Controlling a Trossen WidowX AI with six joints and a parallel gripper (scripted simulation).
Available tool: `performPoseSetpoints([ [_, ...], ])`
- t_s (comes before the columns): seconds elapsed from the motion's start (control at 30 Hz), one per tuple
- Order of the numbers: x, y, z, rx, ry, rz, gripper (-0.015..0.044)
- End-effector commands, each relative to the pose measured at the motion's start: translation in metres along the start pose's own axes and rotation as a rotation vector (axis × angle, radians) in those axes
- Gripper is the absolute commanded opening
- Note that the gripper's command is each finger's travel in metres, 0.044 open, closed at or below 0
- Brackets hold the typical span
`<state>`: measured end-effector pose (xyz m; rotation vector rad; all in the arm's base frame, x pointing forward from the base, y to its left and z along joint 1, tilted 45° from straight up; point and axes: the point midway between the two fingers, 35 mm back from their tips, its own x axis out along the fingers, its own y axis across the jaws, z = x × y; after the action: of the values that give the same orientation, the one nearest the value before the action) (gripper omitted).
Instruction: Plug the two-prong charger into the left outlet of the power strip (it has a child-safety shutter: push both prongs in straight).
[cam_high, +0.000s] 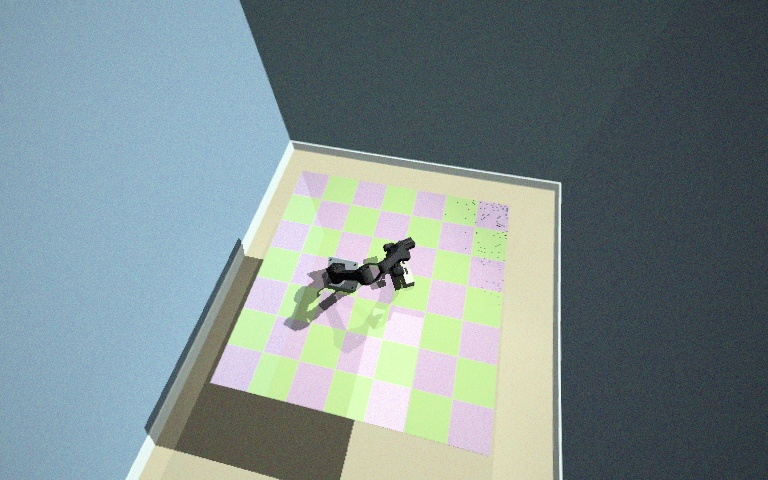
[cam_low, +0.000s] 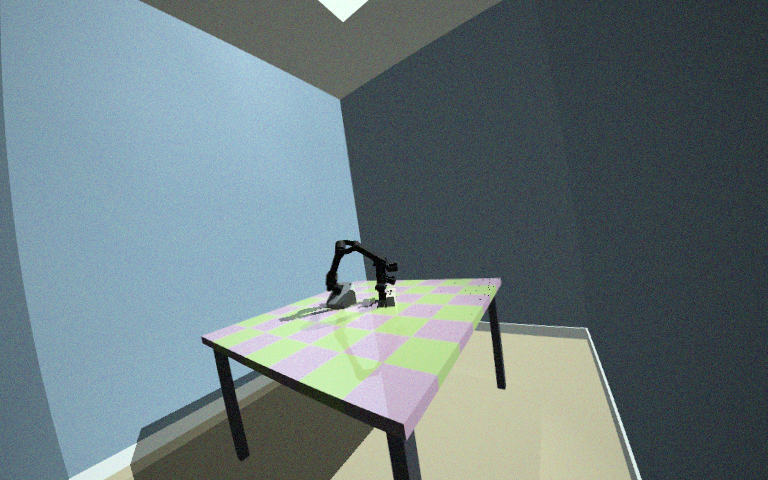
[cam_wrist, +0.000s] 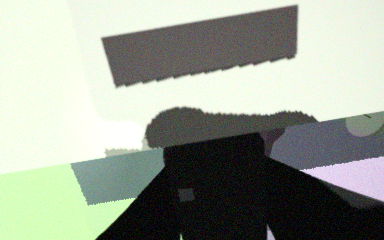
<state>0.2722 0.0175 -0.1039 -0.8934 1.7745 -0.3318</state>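
- Gripping the black two-prong charger (cam_wrist: 215, 165), the claw (cam_wrist: 220, 210) is clamped on the plug's dark body, its two black fingers slanting up from the bottom of the wrist view.
- Pressed up against the pale cream power strip (cam_wrist: 210, 105), the charger's front end meets the strip's face; its prongs cannot be seen.
- Above the contact spot, a long grey rectangular recess (cam_wrist: 200, 45) lies across the strip.
- From the exterior view, the black six-joint arm (cam_low: 353, 254) arches over and points the claw (cam_low: 384, 294) steeply down at the pink-and-green chequered surface (cam_low: 396, 362).
- From the top view, the claw (cam_high: 399, 278) sits near the surface's middle, just beside the arm's grey base (cam_high: 341, 266).
- Which outlet is engaged cannot be told.
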Motion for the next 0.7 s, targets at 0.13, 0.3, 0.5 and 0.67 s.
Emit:
performPoseSetpoints([
  [0.13, -0.0010, -0.0010, 0.0031, -0.004, -0.001, -0.005, 0.0000],
  [0.3, -0.0011, -0.0010, 0.0049, -0.004, -0.002, -0.005, 0.0000],
  [0.5, -0.0013, -0.0010, 0.0073, -0.004, -0.002, -0.005, 0.0000],
  [0.67, -0.0015, -0.0011, 0.0093, -0.004, -0.002, -0.005, 0.0000],
])
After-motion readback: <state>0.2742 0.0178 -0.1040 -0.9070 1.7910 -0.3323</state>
